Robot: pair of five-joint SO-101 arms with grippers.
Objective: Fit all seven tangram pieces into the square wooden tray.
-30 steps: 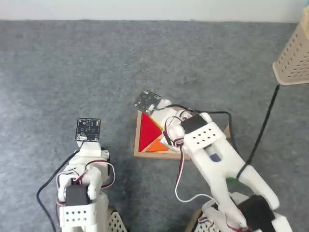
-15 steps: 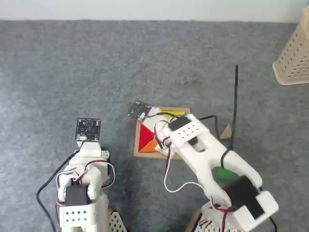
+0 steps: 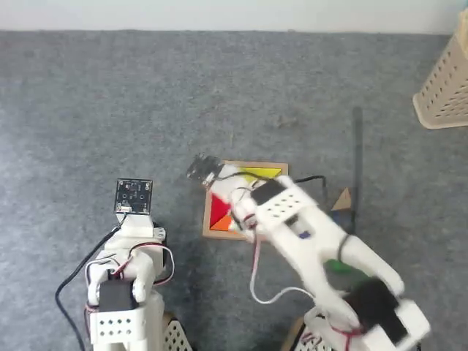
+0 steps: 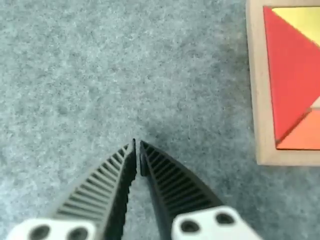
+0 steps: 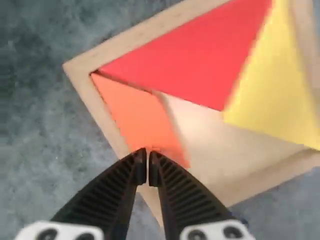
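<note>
Your high camera is fixed off the arms and looks steeply down over the grey desk point(image 3: 110, 88). It stands far enough back to take in the left arm point(image 3: 124, 278) and the right arm point(image 3: 307, 234) from their bases at the near edge, with the tray point(image 3: 256, 164) near mid-frame.

Your left wrist camera sits behind the left jaws and faces down along them at the desk from close range. The tray's rim enters at one side, apart from the jaw tips.

Your right wrist camera is closer still, looking down past the right jaws onto a tray corner.

All three views share that corner: rim, red piece point(image 3: 219, 205) and orange piece point(image 3: 221, 221).
</note>
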